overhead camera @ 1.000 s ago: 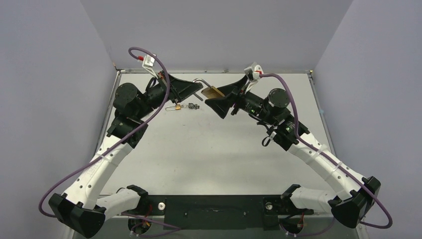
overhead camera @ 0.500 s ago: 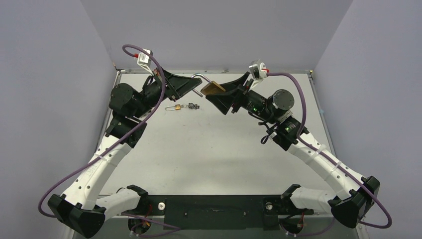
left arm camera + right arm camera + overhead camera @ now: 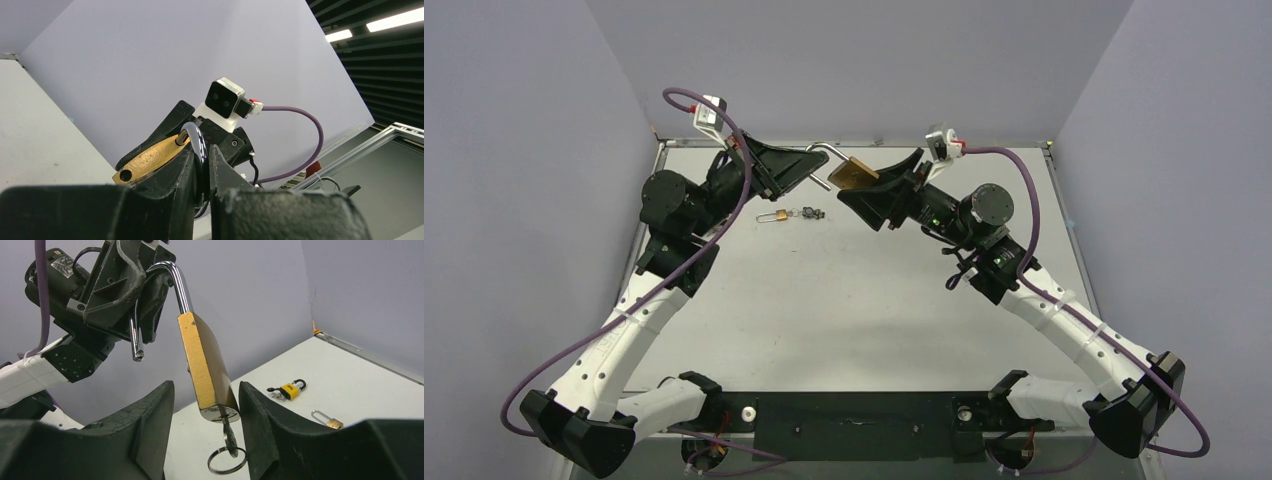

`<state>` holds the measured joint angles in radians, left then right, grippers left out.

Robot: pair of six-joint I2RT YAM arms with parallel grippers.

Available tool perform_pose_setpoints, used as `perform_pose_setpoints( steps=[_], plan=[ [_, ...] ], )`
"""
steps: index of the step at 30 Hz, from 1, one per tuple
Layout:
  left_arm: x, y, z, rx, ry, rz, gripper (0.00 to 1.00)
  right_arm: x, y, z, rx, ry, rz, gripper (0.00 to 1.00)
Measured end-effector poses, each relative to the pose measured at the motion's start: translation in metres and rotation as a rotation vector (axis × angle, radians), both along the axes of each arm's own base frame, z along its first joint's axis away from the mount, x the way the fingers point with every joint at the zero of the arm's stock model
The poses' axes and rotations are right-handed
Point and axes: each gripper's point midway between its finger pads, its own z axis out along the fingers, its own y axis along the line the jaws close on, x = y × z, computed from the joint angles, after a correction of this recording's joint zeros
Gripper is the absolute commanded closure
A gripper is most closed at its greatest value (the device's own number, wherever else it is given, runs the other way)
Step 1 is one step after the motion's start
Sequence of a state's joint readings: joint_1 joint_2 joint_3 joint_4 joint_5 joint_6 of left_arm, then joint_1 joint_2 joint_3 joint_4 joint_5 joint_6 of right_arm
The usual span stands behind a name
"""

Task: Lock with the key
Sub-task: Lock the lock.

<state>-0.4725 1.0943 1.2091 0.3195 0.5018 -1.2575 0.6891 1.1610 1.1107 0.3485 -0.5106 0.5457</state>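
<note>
1. The bare tabletop point(image 3: 844, 300) is lying nearest the arm bases, with nothing of the task on that stretch.
2. Farther out, a small brass padlock point(image 3: 771, 216) and a dark one point(image 3: 812, 212) are lying just beside each other on the tabletop, below the raised work and apart from it.
3. The right gripper point(image 3: 206, 390) is hovering with its fingers spread on either side of the brass padlock body point(image 3: 202, 360). There is a clear gap on one side, and I cannot tell whether the other finger is touching.
4. The key point(image 3: 227, 432) is sitting in the bottom of the body, its ring point(image 3: 227, 460) dangling free.
5. Farthest off, the left gripper point(image 3: 201, 150) is pinching the shackle point(image 3: 177, 280) and holding the whole lock in the air above the far end of the tabletop. The shackle's free leg point(image 3: 136, 352) is hanging out of the body, so the lock is looking open.
6. What could go wrong, as I judge it:
   - The shackle is round, slick steel, so a push on the body may be turning it in the left pinch instead of seating it.
   - The free leg is standing well off its hole, so pressing now would be jamming it against the body's top.
   - The right fingers, in closing, may be catching the ring and dragging the key out.
</note>
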Motion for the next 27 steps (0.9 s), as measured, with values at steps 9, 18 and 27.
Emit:
perform_pose_setpoints(
  steps=[9,18,27],
  plan=[
    [-0.004,-0.002,0.005,-0.019,-0.004,-0.018,1.00,-0.003,0.000,0.008,0.052,0.011,0.018,0.57],
    [-0.005,-0.003,0.004,-0.025,-0.004,-0.022,1.00,-0.004,-0.002,0.015,0.084,0.021,0.026,0.82],
    [-0.001,-0.003,-0.004,-0.007,-0.008,-0.007,0.65,-0.015,-0.005,0.014,0.066,0.031,0.053,1.00]
  ],
)
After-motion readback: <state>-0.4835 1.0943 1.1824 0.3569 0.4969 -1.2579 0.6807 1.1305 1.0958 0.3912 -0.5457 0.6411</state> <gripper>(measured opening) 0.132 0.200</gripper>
